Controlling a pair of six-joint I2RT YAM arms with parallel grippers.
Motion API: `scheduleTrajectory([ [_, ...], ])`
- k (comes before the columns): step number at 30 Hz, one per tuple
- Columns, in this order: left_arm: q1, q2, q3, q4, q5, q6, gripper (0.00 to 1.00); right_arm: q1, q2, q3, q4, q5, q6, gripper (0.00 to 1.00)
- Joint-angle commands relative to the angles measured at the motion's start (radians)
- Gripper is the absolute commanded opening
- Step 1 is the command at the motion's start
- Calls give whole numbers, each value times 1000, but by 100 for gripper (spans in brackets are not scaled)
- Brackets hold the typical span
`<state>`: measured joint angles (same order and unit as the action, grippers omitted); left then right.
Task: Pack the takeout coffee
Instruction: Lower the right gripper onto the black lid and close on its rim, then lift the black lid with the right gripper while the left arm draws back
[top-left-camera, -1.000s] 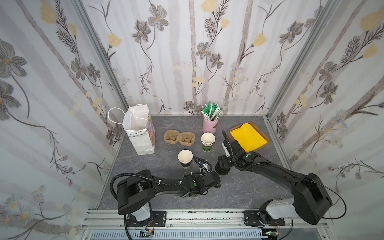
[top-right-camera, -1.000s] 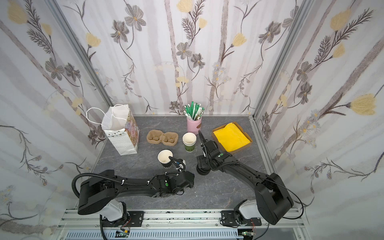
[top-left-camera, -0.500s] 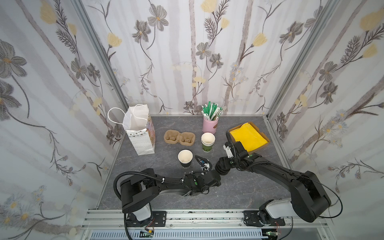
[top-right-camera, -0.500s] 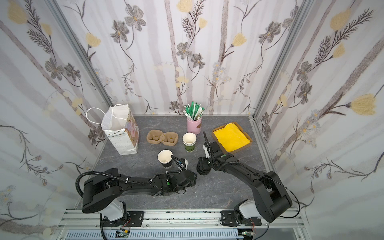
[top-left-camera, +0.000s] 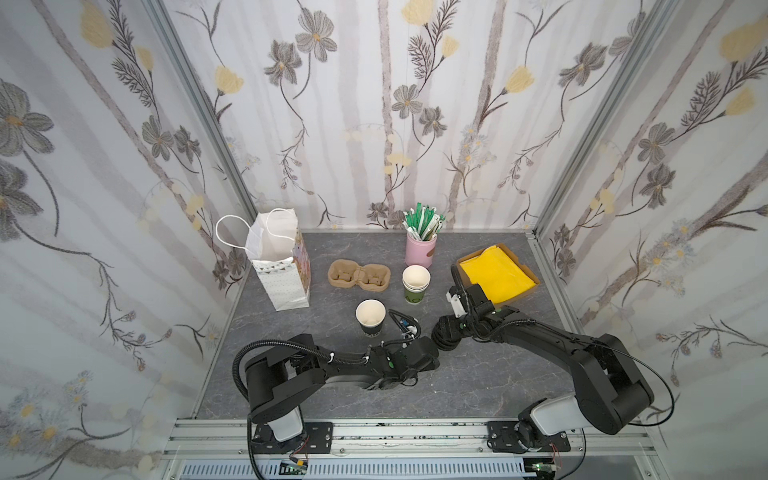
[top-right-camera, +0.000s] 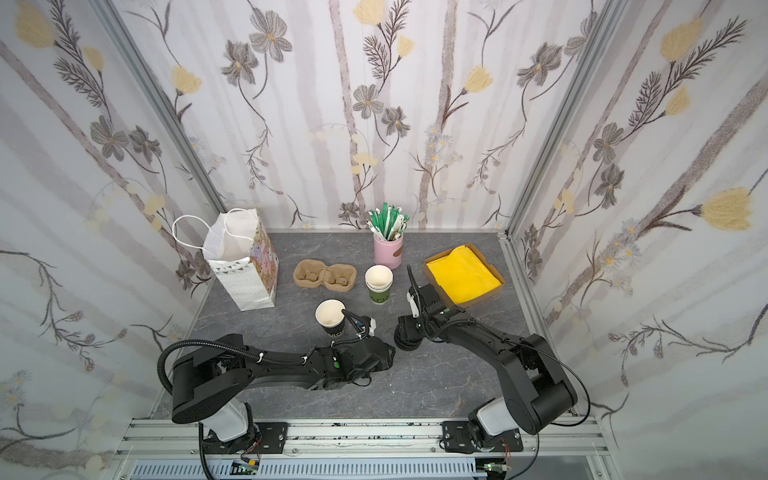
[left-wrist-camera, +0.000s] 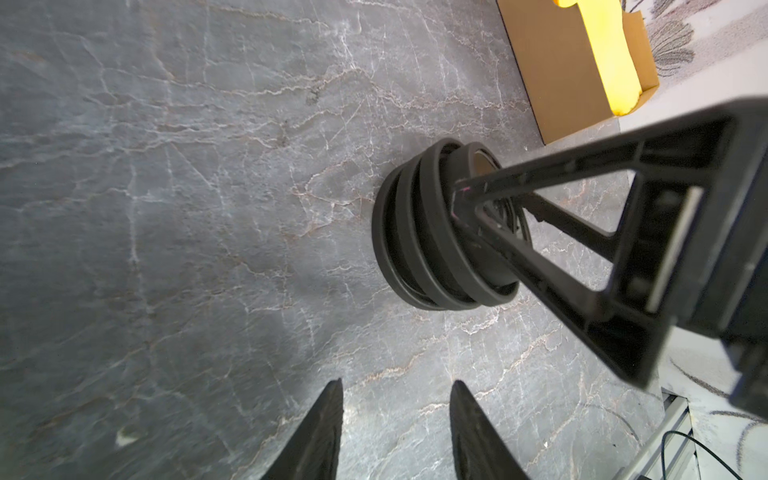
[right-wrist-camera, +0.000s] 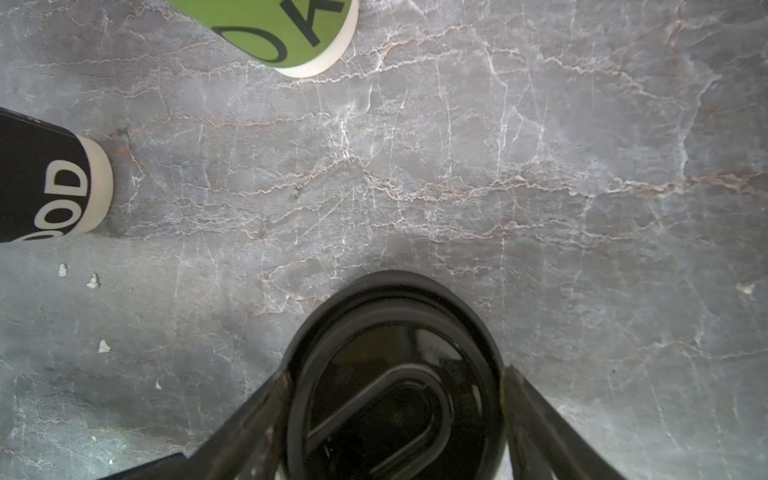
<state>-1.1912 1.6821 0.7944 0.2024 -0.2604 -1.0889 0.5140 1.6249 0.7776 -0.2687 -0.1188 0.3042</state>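
In both top views the paper cup, black-sleeved, cream inside and lidless, stands upright near the middle of the grey counter, between the white handled bag and the stack of black lids. The right pincer straddles the top of that stack. The left pincer lies low just beside it.

From the left wrist, the left pincer's fingers stand apart with only bare counter between them: released, short of the lids.

From the right wrist, the right pincer's fingers sit against both sides of the top lid, grasping it. The cup's foot and the green stack of lidless cups stand beyond.
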Motion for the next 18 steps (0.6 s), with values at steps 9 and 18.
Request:
scheduleTrajectory([
  [9,10,14,0,48,2,7,45,-7,6,-12,40,-18,-14,77],
  [18,14,14,-1,54,4,13,44,-7,-2,-12,34,-10,-16,72],
])
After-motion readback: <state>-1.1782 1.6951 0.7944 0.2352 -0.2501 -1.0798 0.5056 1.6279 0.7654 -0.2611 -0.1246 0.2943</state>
